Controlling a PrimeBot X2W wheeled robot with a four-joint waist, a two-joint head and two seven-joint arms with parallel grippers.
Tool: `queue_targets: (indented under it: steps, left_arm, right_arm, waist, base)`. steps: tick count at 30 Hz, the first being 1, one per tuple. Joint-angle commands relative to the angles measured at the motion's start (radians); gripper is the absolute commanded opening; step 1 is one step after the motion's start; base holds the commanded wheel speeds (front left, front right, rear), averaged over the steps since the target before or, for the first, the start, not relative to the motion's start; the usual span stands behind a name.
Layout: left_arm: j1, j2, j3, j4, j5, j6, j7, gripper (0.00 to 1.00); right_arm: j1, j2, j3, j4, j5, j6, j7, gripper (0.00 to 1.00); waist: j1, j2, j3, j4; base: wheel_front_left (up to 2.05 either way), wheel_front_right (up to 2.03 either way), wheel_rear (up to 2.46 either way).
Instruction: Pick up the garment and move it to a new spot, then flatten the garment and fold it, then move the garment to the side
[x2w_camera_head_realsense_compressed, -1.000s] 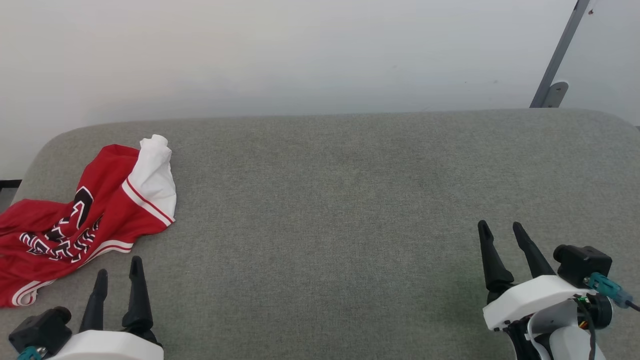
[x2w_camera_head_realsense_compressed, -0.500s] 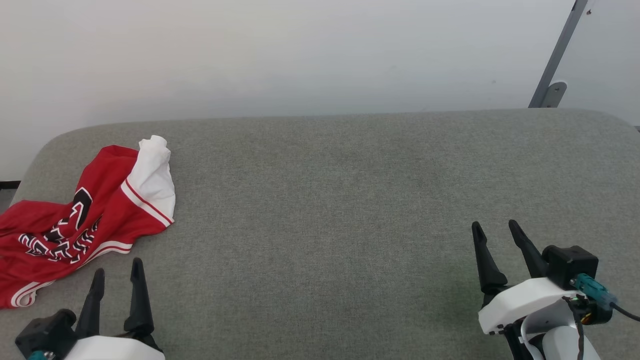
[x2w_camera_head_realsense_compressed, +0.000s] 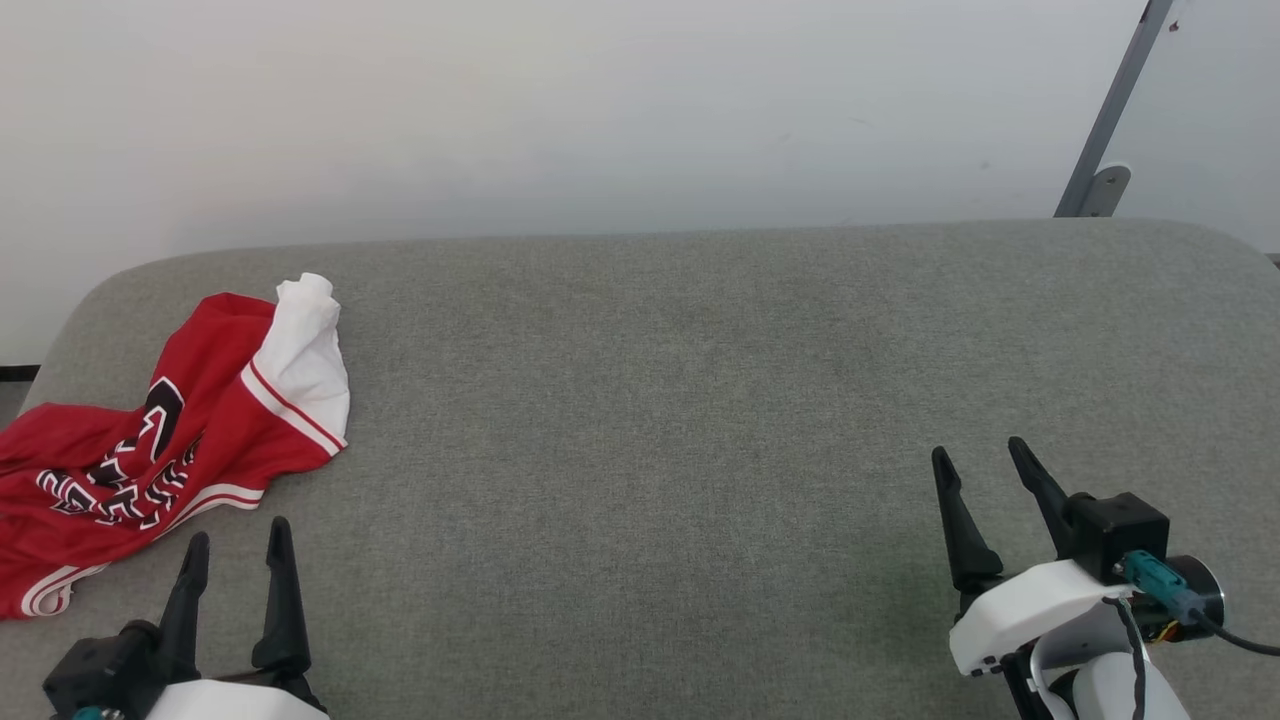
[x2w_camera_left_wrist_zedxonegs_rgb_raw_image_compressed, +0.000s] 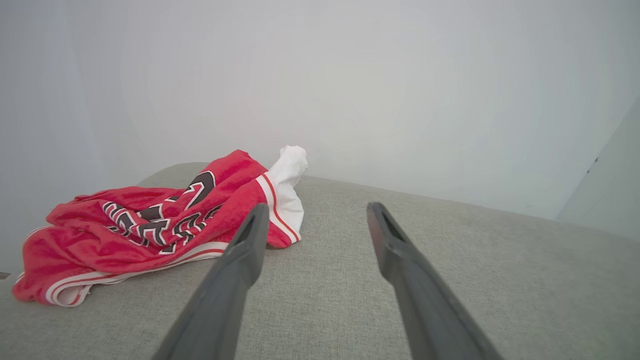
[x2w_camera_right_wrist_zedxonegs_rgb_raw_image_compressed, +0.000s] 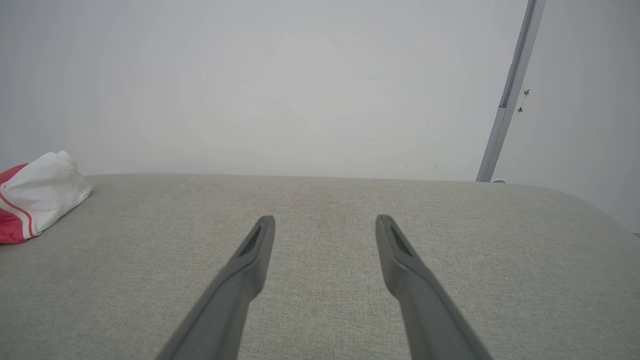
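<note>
Head view, left to right: your garment (x2w_camera_head_realsense_compressed: 150, 440) lies crumpled at the left end of the grey padded surface (x2w_camera_head_realsense_compressed: 650, 400). Your left gripper (x2w_camera_head_realsense_compressed: 239, 532) hovers just beside it, released and empty. Your right gripper (x2w_camera_head_realsense_compressed: 979, 449) is well apart, also released. Behind stand a white wall (x2w_camera_head_realsense_compressed: 600, 110) and a slanted grey post (x2w_camera_head_realsense_compressed: 1110, 110).

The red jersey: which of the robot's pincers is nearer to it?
Left. The left pincer sits just beside the red jersey, not touching; the right pincer is far across the grey surface.

left gripper (x2w_camera_head_realsense_compressed: 238, 533) + right gripper (x2w_camera_head_realsense_compressed: 979, 450): tapered black fingers (x2w_camera_head_realsense_compressed: 283, 600), white wrist shells (x2w_camera_head_realsense_compressed: 1020, 605). Right side: black camera block (x2w_camera_head_realsense_compressed: 1117, 537), teal connector (x2w_camera_head_realsense_compressed: 1150, 578), black cable (x2w_camera_head_realsense_compressed: 1235, 640).
</note>
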Motion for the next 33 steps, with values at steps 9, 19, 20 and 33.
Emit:
queue_targets:
  steps: [9,19,20,33]
  left_arm:
    - [0.017,-0.004,0.009,0.000,0.067,-0.021,-0.023,1.00]
    - [0.012,-0.013,0.019,0.014,0.061,-0.034,-0.023,1.00]
    - [0.011,-0.014,0.020,0.015,0.061,-0.034,-0.023,1.00]
    - [0.009,-0.017,0.075,0.047,0.014,-0.023,-0.020,1.00]
  right_arm:
    - [-0.004,0.002,0.002,0.001,-0.071,0.000,-0.022,1.00]
    - [-0.004,0.001,-0.003,0.007,-0.066,0.000,-0.022,1.00]
    - [-0.003,0.002,-0.003,0.005,-0.066,0.000,-0.022,1.00]
    - [-0.006,0.003,0.056,0.011,-0.050,0.000,-0.019,1.00]
  waist:
    - [0.0000,0.0000,-0.002,-0.002]
    - [0.0000,0.0000,-0.003,-0.003]
    - [0.0000,0.0000,-0.003,-0.003]
    - [0.0000,0.0000,-0.025,0.071]
  base:
    - [0.00,0.00,0.00]
    - [0.00,0.00,0.00]
    - [0.00,0.00,0.00]
    - [0.00,0.00,0.00]
